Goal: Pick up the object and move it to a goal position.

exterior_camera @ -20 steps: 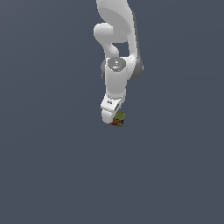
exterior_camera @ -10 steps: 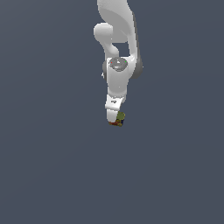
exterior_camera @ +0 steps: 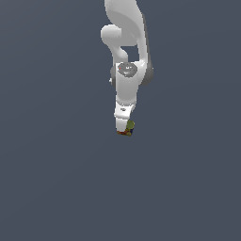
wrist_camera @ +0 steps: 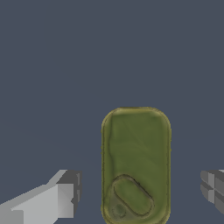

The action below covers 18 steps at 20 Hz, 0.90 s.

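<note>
In the exterior view the white arm hangs down from twelve o'clock, and its gripper (exterior_camera: 124,128) sits low over the grey desk (exterior_camera: 52,179) at the picture's centre. The object (exterior_camera: 128,128), olive-green with a red band, peeks out at the fingers' tip, toward five o'clock of the wrist.

In the wrist view the object (wrist_camera: 135,164) shows its olive-green top with a pull tab, lying between two fingers (wrist_camera: 61,199) that stand apart on either side with clear gaps; they are spread and grip nothing.

By my judgement the approach is nearly complete. Closing on the can, lifting it and carrying it to the goal all remain; no goal marker is visible.
</note>
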Each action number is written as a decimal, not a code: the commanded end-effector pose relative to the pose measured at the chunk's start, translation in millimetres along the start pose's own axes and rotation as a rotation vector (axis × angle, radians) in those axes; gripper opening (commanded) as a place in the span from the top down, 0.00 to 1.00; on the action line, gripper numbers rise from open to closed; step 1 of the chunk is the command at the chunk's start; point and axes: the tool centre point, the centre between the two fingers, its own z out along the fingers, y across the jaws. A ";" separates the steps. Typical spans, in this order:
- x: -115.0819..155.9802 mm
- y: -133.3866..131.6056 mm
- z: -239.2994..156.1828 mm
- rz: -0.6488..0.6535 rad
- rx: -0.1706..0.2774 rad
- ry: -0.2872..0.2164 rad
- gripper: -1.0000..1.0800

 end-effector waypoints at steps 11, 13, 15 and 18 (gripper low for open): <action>-0.2 -1.3 45.1 -0.005 0.001 0.000 0.04; -0.1 -1.2 47.4 -0.005 0.001 0.000 0.04; -0.1 -1.1 47.7 -0.005 0.001 0.000 1.00; -0.1 -1.1 47.7 -0.005 0.001 0.000 1.00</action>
